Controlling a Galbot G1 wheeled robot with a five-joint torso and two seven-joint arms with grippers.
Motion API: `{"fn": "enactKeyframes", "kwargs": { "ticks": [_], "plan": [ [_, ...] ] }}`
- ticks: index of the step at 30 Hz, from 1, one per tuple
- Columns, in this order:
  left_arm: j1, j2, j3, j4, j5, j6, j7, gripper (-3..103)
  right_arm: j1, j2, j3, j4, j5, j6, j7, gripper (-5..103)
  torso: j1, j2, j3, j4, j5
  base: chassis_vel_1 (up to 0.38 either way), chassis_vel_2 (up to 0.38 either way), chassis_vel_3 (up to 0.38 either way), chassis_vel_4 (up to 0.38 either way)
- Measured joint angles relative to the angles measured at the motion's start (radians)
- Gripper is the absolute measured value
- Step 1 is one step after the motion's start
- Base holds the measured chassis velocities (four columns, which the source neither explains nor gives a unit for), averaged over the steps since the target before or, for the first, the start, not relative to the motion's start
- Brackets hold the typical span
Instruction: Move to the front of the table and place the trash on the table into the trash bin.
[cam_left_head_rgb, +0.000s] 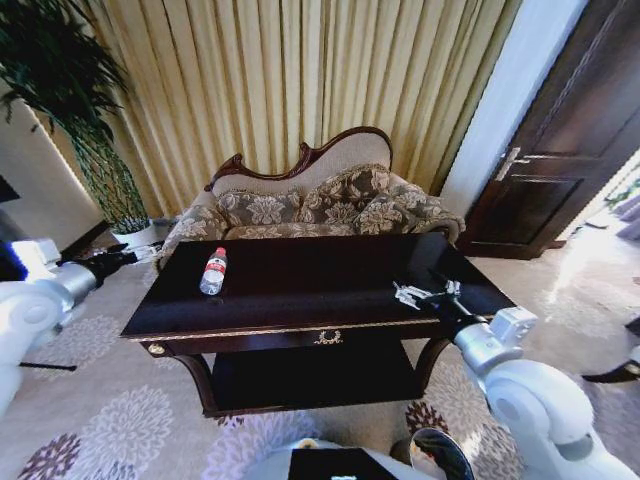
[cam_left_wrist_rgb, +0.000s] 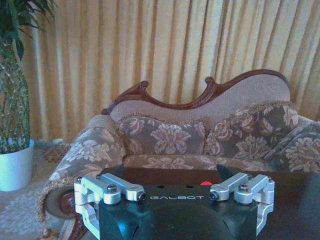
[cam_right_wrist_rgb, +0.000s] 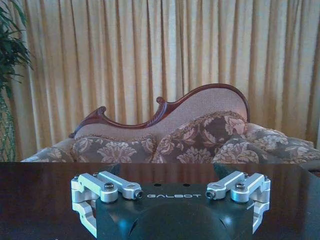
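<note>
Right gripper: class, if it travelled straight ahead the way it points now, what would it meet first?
Probably nothing on the table: the right gripper points across bare dark tabletop toward the sofa behind. The bottle lies well off to its left. Depth is uncertain.

Ahead of me: gold pleated curtains (cam_left_head_rgb: 300, 90), patterned sofa (cam_left_head_rgb: 320, 205) in front, potted plant (cam_left_head_rgb: 95, 150) left, dark door (cam_left_head_rgb: 570, 130) right, floral carpet (cam_left_head_rgb: 110, 420).

table (cam_left_head_rgb: 300, 275): dark wood, glossy, gold-coloured trim on the near edge
bottle (cam_left_head_rgb: 213, 272): clear plastic, red label, red cap
sofa (cam_left_head_rgb: 320, 200): patterned woven cloth, carved polished wood back
curtain (cam_left_head_rgb: 300, 80): soft pleated cloth
right gripper (cam_left_head_rgb: 425, 295): matt silver metal links, black body
carpet (cam_left_head_rgb: 100, 420): matt, flower-patterned
</note>
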Motion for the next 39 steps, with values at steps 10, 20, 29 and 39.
{"fn": "enactKeyframes", "kwargs": {
  "ticks": [10, 20, 29, 39],
  "plan": [
    [0.010, -0.025, 0.002, -0.011, 0.023, 0.013, -0.008, 100, -0.001, 0.018, -0.009, -0.001, -0.005, -0.011, 0.000, 100, 0.000, 0.000, 0.000, 0.0001, -0.0001, 0.000, 0.000, 0.000, 0.000],
    [0.013, -0.025, -0.003, -0.011, 0.025, 0.014, -0.010, 100, 0.017, 0.017, -0.025, -0.002, -0.010, -0.011, 0.000, 100, 0.000, 0.000, 0.000, 0.0001, -0.0001, 0.015, -0.020, -0.019, 0.022],
    [0.016, -0.038, -0.003, -0.015, 0.030, 0.014, -0.012, 100, 0.020, 0.022, -0.034, -0.002, -0.016, -0.010, 0.000, 100, 0.000, 0.000, 0.000, 0.0001, 0.0000, 0.070, -0.064, -0.070, 0.074],
    [0.017, -0.045, -0.001, -0.008, 0.034, 0.014, -0.012, 100, 0.019, 0.028, -0.038, -0.002, -0.020, -0.010, 0.000, 100, 0.000, 0.000, 0.000, 0.0002, -0.0001, 0.085, -0.082, -0.086, 0.083]
  ]
}}
